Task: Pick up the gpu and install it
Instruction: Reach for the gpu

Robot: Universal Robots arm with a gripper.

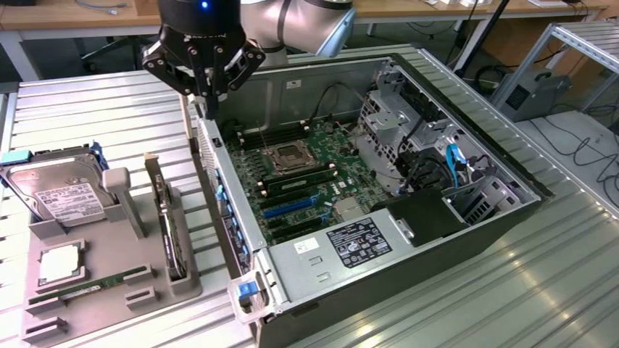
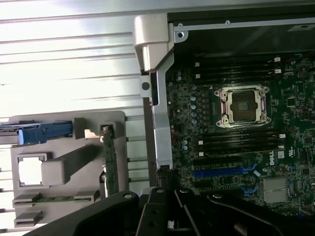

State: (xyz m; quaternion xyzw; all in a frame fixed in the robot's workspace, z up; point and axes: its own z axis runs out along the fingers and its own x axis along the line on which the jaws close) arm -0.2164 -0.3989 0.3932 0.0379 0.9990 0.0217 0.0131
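Hand (image 1: 206, 101) closed, empty, over the case (image 1: 320, 76) rim. Gpu (image 1: 172, 235) stands edgewise in its tray (image 1: 111, 254), exterior view's left: likely light, stiff, fragile; grip its top edge.

I can read one word: the white Dell logo (image 2: 271, 158) printed on the motherboard (image 2: 295, 142), well clear of the jaws. The hard drive's white label (image 1: 66, 199) and the black sticker (image 1: 358, 243) inside the case, both far from the jaws, carry print too fine to read.
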